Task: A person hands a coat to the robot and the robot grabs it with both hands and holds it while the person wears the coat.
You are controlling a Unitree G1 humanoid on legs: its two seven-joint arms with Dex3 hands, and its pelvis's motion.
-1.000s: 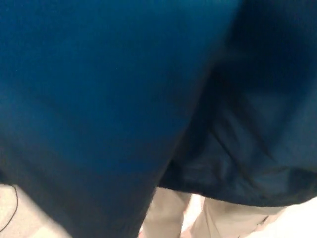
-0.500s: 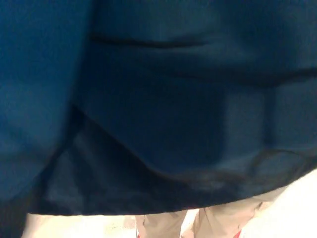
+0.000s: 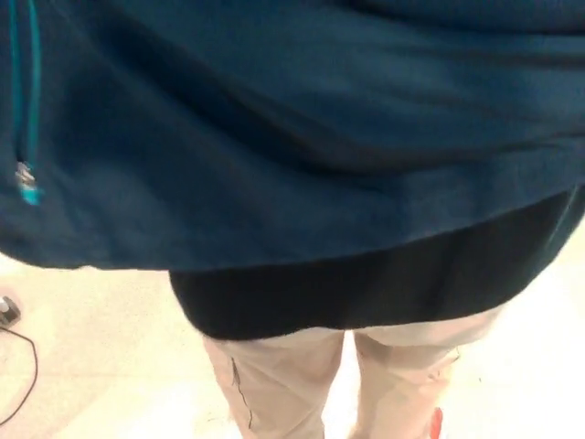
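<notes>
Coat fills the upper frame; neither robot hand in view

The blue coat (image 3: 302,128) hangs across the top and middle of the head view, blurred, its hem running left to right; a lighter blue zip (image 3: 26,110) with a small pull shows at its left edge. Below the hem is a dark garment (image 3: 366,283), then the person's beige trousers (image 3: 283,384). A thin black cable (image 3: 23,380) lies on the pale floor (image 3: 101,347) at lower left

Pale, glossy floor (image 3: 101,366), thin black cable (image 3: 23,384) lying at left
</notes>
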